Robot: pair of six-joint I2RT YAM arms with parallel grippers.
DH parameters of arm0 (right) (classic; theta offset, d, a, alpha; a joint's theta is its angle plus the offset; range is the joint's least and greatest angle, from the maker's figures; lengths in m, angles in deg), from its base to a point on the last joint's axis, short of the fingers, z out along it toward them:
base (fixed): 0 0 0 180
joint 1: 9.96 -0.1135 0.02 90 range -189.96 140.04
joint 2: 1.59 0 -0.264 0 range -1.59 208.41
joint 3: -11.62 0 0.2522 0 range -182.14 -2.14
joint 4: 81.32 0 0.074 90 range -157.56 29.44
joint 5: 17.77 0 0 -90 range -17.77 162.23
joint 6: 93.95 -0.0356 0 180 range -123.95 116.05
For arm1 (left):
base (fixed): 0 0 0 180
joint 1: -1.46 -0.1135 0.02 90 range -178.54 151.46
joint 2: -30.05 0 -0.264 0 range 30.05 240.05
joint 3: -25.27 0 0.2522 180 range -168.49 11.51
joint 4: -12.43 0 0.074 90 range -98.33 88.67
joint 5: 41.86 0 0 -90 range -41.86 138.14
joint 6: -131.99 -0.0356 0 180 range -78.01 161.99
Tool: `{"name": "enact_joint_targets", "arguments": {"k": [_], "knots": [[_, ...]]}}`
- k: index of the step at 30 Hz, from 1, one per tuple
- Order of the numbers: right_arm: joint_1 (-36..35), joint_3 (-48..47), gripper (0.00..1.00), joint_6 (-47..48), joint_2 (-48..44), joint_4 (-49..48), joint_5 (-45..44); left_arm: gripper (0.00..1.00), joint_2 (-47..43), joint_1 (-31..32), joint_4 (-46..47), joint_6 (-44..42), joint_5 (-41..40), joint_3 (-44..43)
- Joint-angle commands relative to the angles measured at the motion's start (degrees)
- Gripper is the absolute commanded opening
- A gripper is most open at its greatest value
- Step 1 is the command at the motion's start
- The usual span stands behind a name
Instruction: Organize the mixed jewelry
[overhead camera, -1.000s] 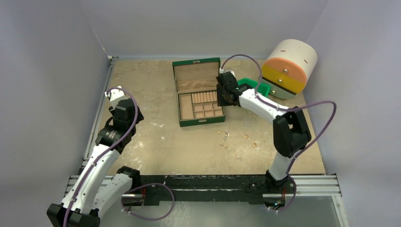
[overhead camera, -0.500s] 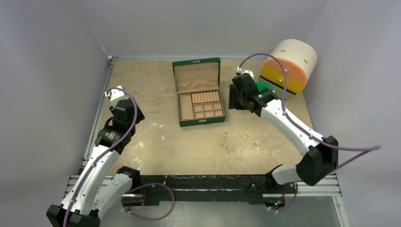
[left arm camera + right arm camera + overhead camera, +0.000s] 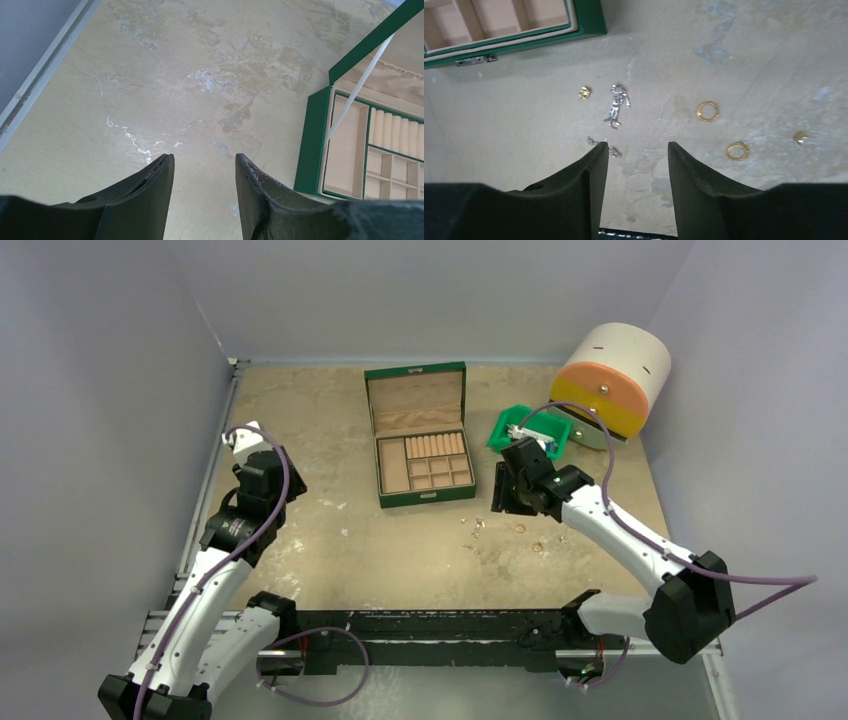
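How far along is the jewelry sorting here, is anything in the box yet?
Done: little. The green box stands open and its visible compartments look empty. In hand: nothing. The right gripper hovers open over the loose pieces, and the left gripper is open and empty. Left: one gold ring, another ring, a silvery trinket and smaller bits all lie on the table.

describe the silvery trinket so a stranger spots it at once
Find the open green box mid-table. On the tabletop off its near right corner lie tiny pieces. The silvery trinket is the long, glittery, knobbly one; its neighbours are gold rings and studs.
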Motion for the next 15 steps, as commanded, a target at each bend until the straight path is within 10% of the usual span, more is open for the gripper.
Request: {"name": "enact_joint_targets", "arguments": {"k": [1,15], "knots": [[-0.2,0.8,0.49,-2.4,3.0,-9.0,6.0,0.47,-0.5,-0.3,2.8,-1.3,0.5,-0.9],[-8.3,-6.1,0.46,-6.5,19.1,-14.2,3.8,0.48,0.1,-0.3,2.8,-1.5,0.4,-0.9]]}}
